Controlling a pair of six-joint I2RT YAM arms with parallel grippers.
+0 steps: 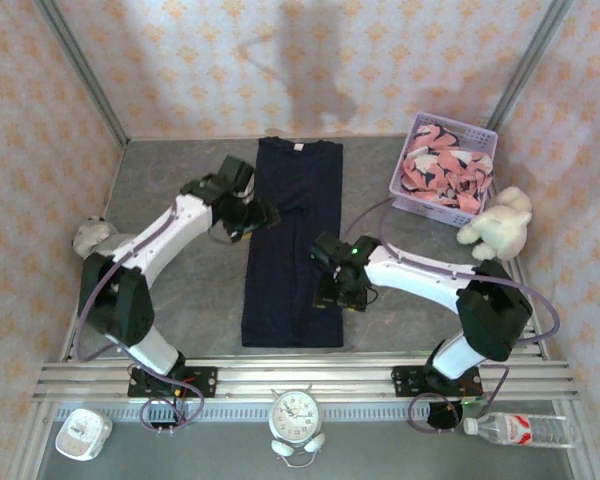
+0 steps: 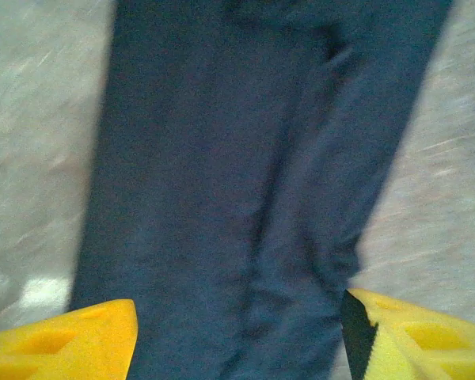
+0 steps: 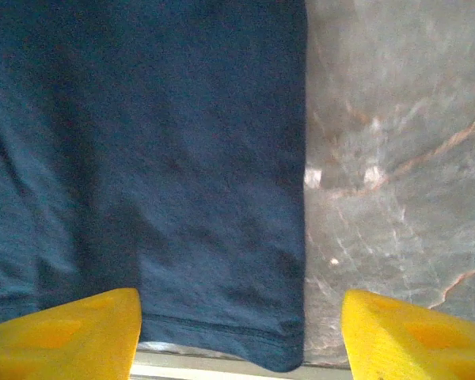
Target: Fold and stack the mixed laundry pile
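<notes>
**Navy garment laid out long, both grippers open over it**

Top external view: the navy garment (image 1: pixel 292 245) lies flat as a long narrow strip down the middle of the table (image 1: pixel 200 300), running from the far edge almost to the near edge. The left gripper (image 1: pixel 262 215) sits at the strip's left edge, in its far half. The right gripper (image 1: pixel 332 296) is over the strip's right edge, close to the near end. The salmon-pink printed garment (image 1: pixel 442 172) lies bunched inside the lavender basket (image 1: pixel 426 126) at the far right corner, well apart from the navy one. A cream plush toy (image 1: pixel 498 225) sits just beside the basket, at the right edge.

Left wrist view: blurred. The left gripper (image 2: pixel 237 336) has its yellow fingers (image 2: pixel 71 344) spread wide, with navy cloth between them and nothing gripped.

Right wrist view: the right gripper (image 3: pixel 241 332) also has its fingers (image 3: pixel 63 336) wide apart. The garment's hemmed corner lies between them, with bare grey table to its right.
</notes>
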